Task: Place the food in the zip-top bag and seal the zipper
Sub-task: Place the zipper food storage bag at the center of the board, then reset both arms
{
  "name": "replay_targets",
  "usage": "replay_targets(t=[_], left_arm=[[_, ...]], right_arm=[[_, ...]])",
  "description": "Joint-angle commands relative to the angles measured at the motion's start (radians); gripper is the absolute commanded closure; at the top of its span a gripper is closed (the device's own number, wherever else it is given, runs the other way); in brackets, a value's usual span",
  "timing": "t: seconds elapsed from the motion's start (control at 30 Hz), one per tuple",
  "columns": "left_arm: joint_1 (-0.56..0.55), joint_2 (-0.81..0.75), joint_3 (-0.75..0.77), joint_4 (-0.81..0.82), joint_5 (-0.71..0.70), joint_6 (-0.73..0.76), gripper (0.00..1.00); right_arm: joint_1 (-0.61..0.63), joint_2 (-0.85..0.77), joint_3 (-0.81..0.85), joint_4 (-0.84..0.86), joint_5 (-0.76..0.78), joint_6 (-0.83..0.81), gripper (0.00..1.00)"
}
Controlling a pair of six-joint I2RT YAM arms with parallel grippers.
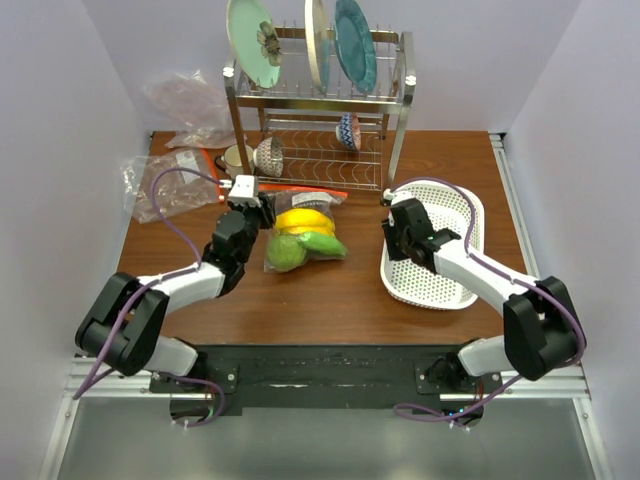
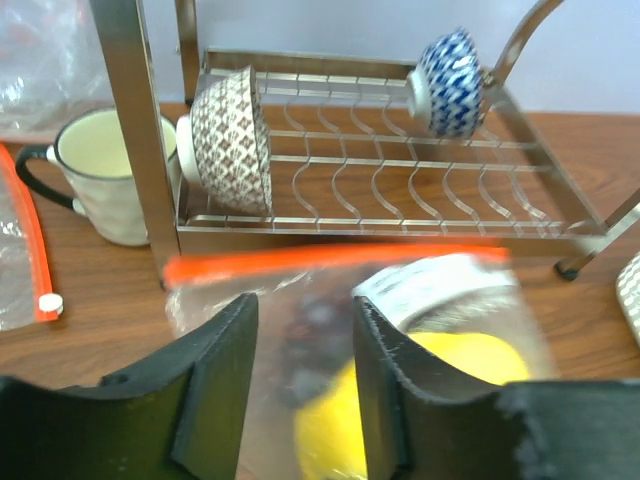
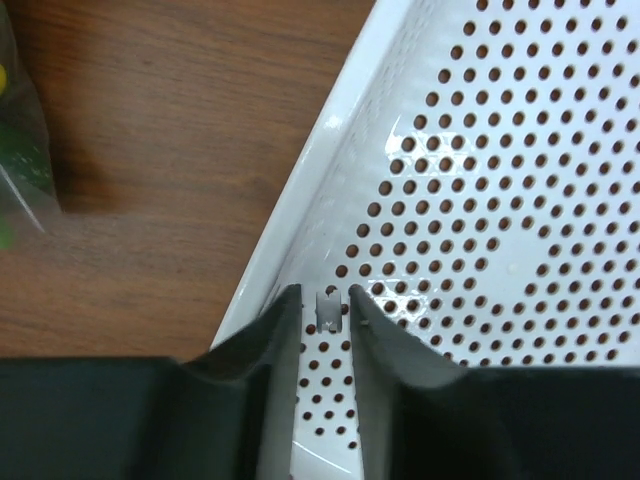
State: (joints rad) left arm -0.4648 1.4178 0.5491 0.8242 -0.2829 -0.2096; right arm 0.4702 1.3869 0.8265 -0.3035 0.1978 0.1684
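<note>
Just one food-filled zip-top bag [image 1: 303,236], two bowls [image 2: 226,140] [image 2: 451,82].

Both arms, the left arm [image 1: 180,285] and the right arm [image 1: 480,272], wear smooth white shells between bulky black joints. A thin purple cable [image 1: 170,225] loops behind each claw. The left claw [image 2: 302,315] and right claw [image 3: 322,305] have matte black wedge-shaped fingers.

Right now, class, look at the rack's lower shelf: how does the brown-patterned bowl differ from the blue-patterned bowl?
Colour: the brown-patterned bowl has a brown lattice print, the blue-patterned bowl a dark blue one. Place: the brown-patterned bowl stands at the left end of the rack, near the mug; the blue-patterned bowl stands at the right end, farther back. Shared: both stand on edge, white feet showing.
</note>
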Motion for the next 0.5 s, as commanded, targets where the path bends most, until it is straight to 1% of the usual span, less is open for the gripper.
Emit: replay_targets(t=[0.0, 0.03, 0.1, 0.17, 0.2, 0.23, 0.27, 0.3, 0.37, 0.4, 0.47], left_arm=[[0.006, -0.086, 0.003, 0.067, 0.005, -0.024, 0.51], [0.006, -0.098, 0.005, 0.032, 0.002, -0.024, 0.48], [0.006, -0.144, 0.003, -0.005, -0.002, -0.024, 0.46], [0.006, -0.184, 0.003, -0.074, -0.006, -0.03, 0.42], [0.006, -0.227, 0.006, -0.132, -0.007, -0.031, 0.41], [0.006, -0.252, 0.018, -0.172, -0.007, -0.036, 0.37], [0.006, -0.273, 0.029, -0.219, -0.007, -0.043, 0.36], [0.006, -0.314, 0.041, -0.312, -0.01, -0.054, 0.34], [0.006, -0.358, 0.069, -0.394, -0.01, -0.071, 0.28], [0.006, -0.403, 0.074, -0.465, -0.015, -0.079, 0.25], [0.006, -0.478, 0.075, -0.523, -0.003, -0.103, 0.19]], right_arm=[[-0.004, -0.025, 0.063, -0.025, 0.046, 0.014, 0.6], [-0.005, -0.035, 0.062, -0.025, 0.042, 0.011, 0.56], [-0.004, -0.072, 0.06, -0.026, 0.037, 0.002, 0.49], [-0.005, -0.098, 0.063, -0.032, 0.038, -0.001, 0.46], [-0.004, -0.124, 0.074, -0.043, 0.037, -0.001, 0.43], [-0.005, -0.137, 0.077, -0.045, 0.034, 0.002, 0.4], [-0.004, -0.152, 0.083, -0.048, 0.032, 0.016, 0.34], [-0.005, -0.179, 0.094, -0.049, 0.032, 0.026, 0.2], [-0.004, -0.21, 0.1, -0.048, 0.032, 0.063, 0.04], [-0.005, -0.225, 0.118, -0.075, 0.023, 0.083, 0.01], [-0.004, -0.23, 0.147, -0.114, -0.012, 0.103, 0.01]])
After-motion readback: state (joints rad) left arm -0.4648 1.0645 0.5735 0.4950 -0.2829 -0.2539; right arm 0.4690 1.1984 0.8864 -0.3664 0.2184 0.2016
